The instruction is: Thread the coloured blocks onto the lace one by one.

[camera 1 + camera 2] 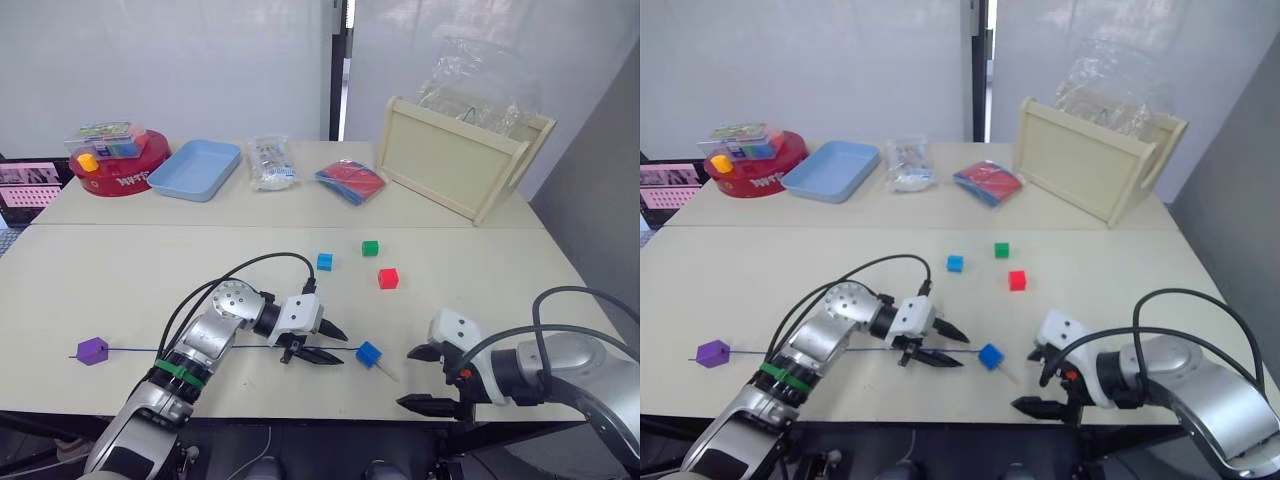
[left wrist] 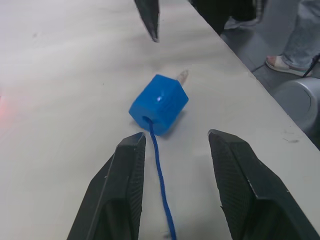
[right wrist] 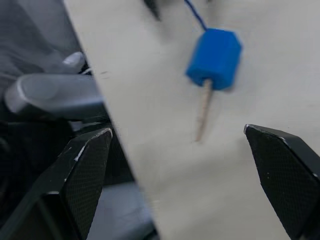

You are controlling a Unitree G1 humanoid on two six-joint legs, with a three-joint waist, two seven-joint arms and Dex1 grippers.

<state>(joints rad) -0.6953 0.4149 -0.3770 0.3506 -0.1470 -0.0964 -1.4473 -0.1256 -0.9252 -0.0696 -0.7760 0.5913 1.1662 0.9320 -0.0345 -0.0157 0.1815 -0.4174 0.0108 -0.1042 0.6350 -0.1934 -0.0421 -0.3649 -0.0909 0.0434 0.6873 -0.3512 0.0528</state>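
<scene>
While the lace (image 1: 200, 350) lies in a straight line across the front of the table (image 1: 500, 260), two blocks are seen threaded on it: the purple block (image 1: 92, 350) at its far left end and the blue block (image 1: 369, 353) near its right end, with the pale stiff tip (image 1: 386, 371) poking out of the blue block toward 4 o'clock. In the left wrist view the cord is seen entering a hole in the blue block (image 2: 159, 104) and the tip (image 2: 182, 76) emerging on the opposite side. Three blocks are left loose on the table at about 12 o'clock from the blue one: the light blue block (image 1: 324, 261), the green block (image 1: 370, 247) and the red block (image 1: 388, 278), each apart from the others. The left gripper (image 1: 336, 343) is held just at 9 o'clock of the blue block, its fingers apart on either side of the lace with nothing clamped. The right gripper (image 1: 423, 378) is placed at 3 o'clock of the tip, at the table's front edge, its fingers spread wide and empty. Along the back of the table, a red round tin (image 1: 120, 165), a light-blue tray (image 1: 195, 168), a clear packet (image 1: 270, 162), a red-and-blue packet (image 1: 351, 180) and a wooden frame (image 1: 455, 155) are set.
</scene>
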